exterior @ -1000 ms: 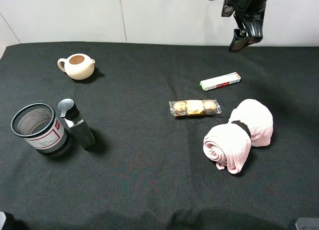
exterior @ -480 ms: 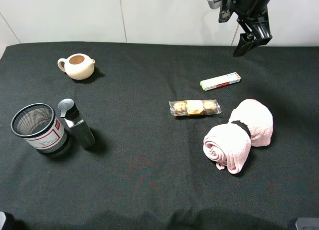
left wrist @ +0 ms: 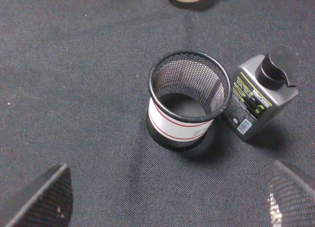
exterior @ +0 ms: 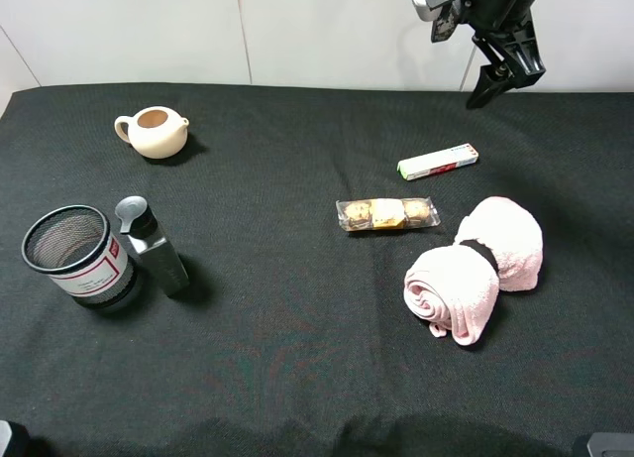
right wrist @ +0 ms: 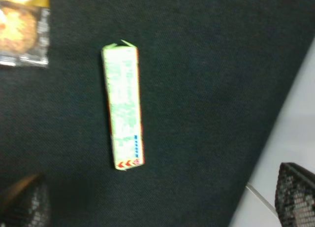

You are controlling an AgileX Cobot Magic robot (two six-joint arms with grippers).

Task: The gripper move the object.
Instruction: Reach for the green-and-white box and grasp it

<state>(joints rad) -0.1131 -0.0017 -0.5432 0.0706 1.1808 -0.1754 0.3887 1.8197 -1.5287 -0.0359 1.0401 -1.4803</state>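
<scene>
The right gripper hangs high over the far edge of the desk, towards the far right corner. Its jaws stand wide apart with nothing between them. The object lies flat on the black cloth nearer in, well apart from the claw, in the right half of the desk.

Its long axis runs roughly along the far edge, tilted a little so that one end aims at the far right corner. The other end, which looks green in the high view, faces the middle of the desk. In the blurred wrist view the red marks seem to sit at one end only.

The likely trouble is in the approach. The box is slim and low, so fingers that come down in line with its length would not span it and could push it away. Landing off-centre could pivot the light box, or pinch the cloth. The biscuit packet lies near, and a skidding box could run into it.
</scene>
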